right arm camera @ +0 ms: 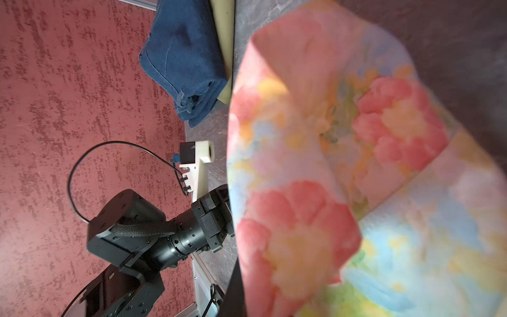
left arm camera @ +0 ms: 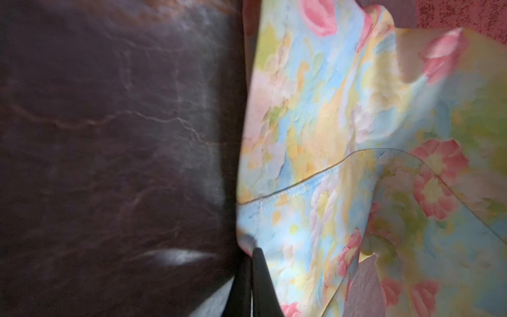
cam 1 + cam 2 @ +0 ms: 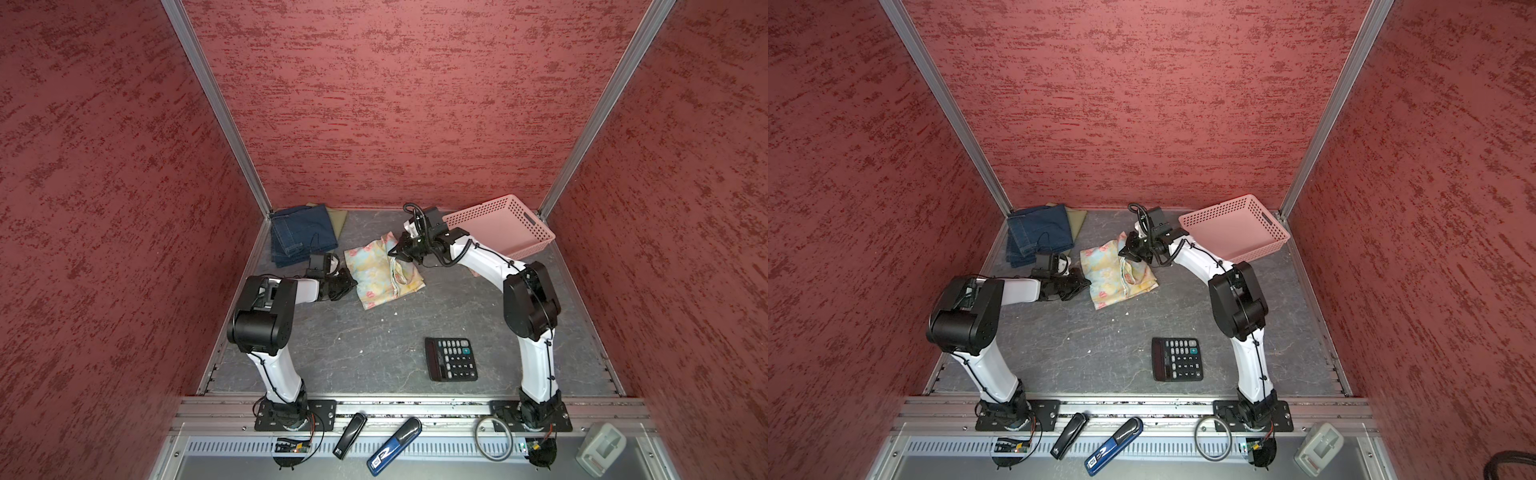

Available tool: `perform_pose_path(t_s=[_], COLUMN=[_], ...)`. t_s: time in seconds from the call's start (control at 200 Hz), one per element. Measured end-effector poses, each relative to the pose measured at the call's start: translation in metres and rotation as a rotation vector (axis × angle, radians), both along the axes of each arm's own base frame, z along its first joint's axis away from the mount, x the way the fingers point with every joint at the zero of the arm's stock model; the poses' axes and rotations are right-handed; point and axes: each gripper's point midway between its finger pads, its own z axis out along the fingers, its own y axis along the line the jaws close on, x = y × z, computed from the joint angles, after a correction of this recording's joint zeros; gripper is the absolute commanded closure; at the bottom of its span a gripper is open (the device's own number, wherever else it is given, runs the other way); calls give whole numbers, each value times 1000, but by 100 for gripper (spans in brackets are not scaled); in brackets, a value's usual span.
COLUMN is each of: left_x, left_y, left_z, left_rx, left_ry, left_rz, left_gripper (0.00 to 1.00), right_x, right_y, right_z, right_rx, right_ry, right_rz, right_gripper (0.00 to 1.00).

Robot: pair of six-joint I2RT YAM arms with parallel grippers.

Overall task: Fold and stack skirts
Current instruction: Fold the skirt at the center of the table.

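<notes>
Floral skirt (image 3: 384, 272): pastel yellow-blue cloth w/ pink flowers, crumpled and partly doubled over, a stitched hem edge lying across its top. It sits on the grey table (image 3: 374, 345) directly between the two pincers, as both top views show (image 3: 1119, 274). Left pincer (image 3: 352, 284) is low at the skirt edge nearest the left arm, jaws closed on the cloth. The left wrist view confirms it: black fingertips (image 2: 259, 274) pressed together, w/ the skirt's seamed corner (image 2: 248, 241) nipped at the tip. The top views can't show that contact. Right pincer (image 3: 393, 253) is at the opposite, far edge, closed, w/ a fold of the skirt drawn up to it off the table. In the right wrist view blurred flowered cloth (image 1: 356, 164) hangs close to the lens, so its jaws are mostly hidden there. That view does show the left arm (image 1: 164, 236) side-on. Denim skirt (image 3: 301, 235) is folded, dk blue, just beyond the left pincer toward the far corner. It lies on top of the olive skirt (image 3: 337, 220), of which only a strip shows on the side facing the right pincer. Both are well apart from the right pincer. Pink basket (image 3: 528, 241) is just behind the right pincer's wrist, and that wrist covers its near corner from above. Calculator (image 3: 451, 359) is on the near side, well apart from both pincers.
</notes>
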Motion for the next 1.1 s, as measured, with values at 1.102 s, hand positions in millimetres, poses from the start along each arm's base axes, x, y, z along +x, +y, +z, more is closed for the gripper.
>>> perform_pose_path(t_s=[1.102], left_x=[7], left_y=[-16], left_z=[1], left_rx=[-11], left_ry=[-30], left_rz=[-38], left_gripper=[100], right_x=[-12], right_y=[75], right_z=[-56], right_rx=[-58], right_ry=[74], right_rz=[86], right_gripper=[67])
